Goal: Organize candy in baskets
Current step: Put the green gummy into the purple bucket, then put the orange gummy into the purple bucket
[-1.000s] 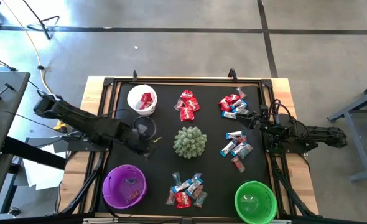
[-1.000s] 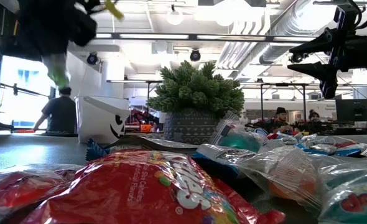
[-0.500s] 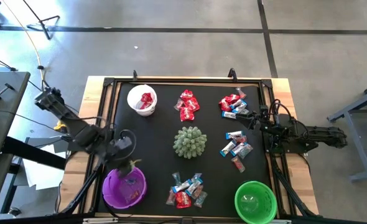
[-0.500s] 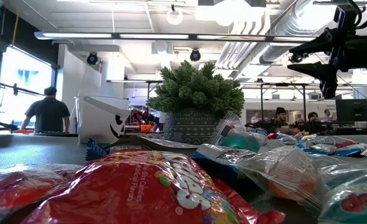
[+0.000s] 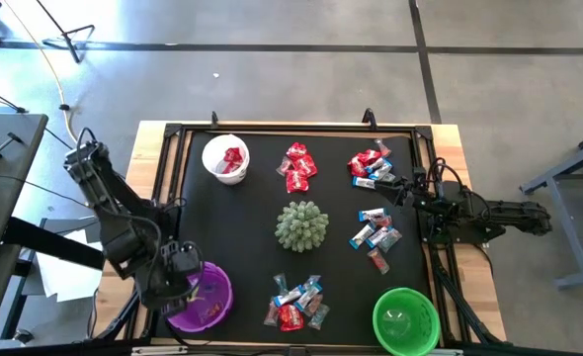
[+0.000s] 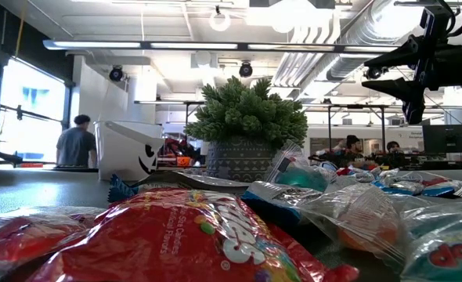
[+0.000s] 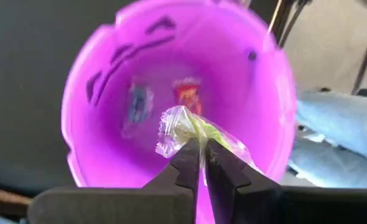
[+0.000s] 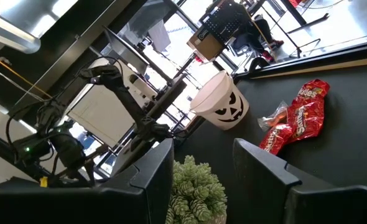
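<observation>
black mat [image 5: 252, 247], purple basket [image 7: 109, 81], 2 sweets [image 7: 190, 96] inside

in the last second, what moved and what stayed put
The left arm swung from the table's middle, near the white basket, over to the purple basket. The left gripper now hangs above that basket, pinching a clear-wrapped greenish candy. The right gripper stayed open at the right edge; the candy piles, plant and green basket did not move.

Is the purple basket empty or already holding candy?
Holding candy: the left wrist view shows two wrapped sweets on the purple basket floor, beneath a third pinched in the left gripper.
</observation>
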